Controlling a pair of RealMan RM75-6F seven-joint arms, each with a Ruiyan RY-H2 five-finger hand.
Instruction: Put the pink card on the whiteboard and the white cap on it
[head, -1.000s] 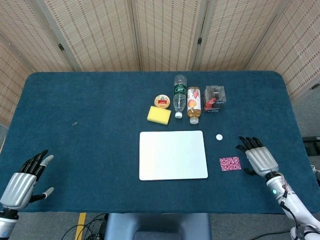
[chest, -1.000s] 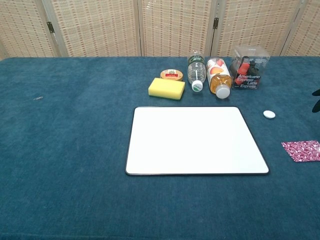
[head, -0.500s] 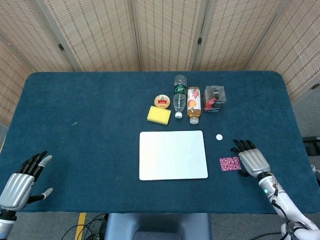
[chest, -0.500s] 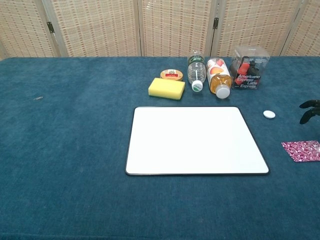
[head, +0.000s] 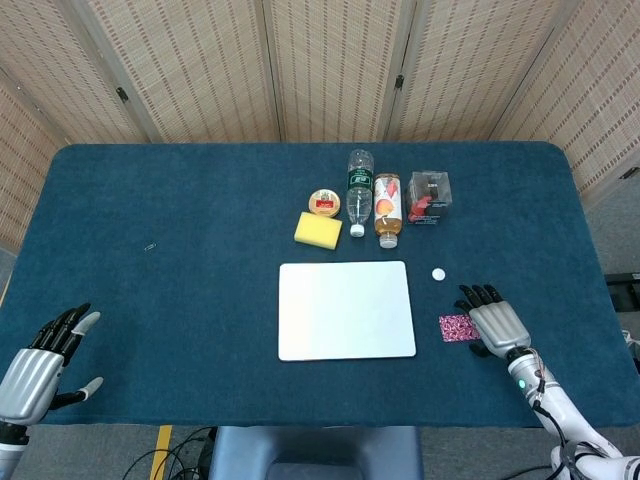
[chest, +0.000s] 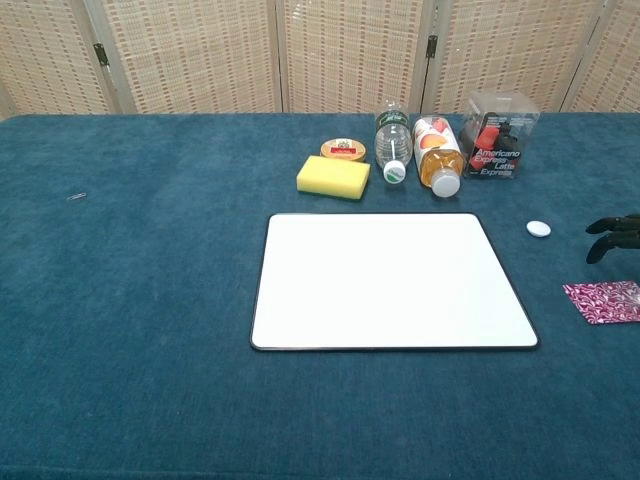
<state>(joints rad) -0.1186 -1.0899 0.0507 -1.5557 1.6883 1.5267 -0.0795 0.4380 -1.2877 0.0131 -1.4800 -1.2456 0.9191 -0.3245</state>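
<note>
The pink patterned card (head: 456, 327) (chest: 603, 300) lies flat on the blue cloth, right of the whiteboard (head: 346, 309) (chest: 390, 280). The small white cap (head: 438, 273) (chest: 538, 229) sits on the cloth off the board's far right corner. My right hand (head: 491, 320) hovers open, fingers spread, over the card's right edge; only its dark fingertips (chest: 612, 236) show at the chest view's right border. My left hand (head: 38, 365) hovers open above the near left table edge, holding nothing.
Behind the board stand a yellow sponge (head: 318, 229), a small round tin (head: 323, 202), a lying water bottle (head: 358, 190), a lying juice bottle (head: 387, 207) and a clear box (head: 429, 196). A small clip (head: 150, 246) lies far left.
My right hand has moved left toward the card and now overlaps its right edge. The left hand stayed practically where it was. Card, cap and board stay put.
</note>
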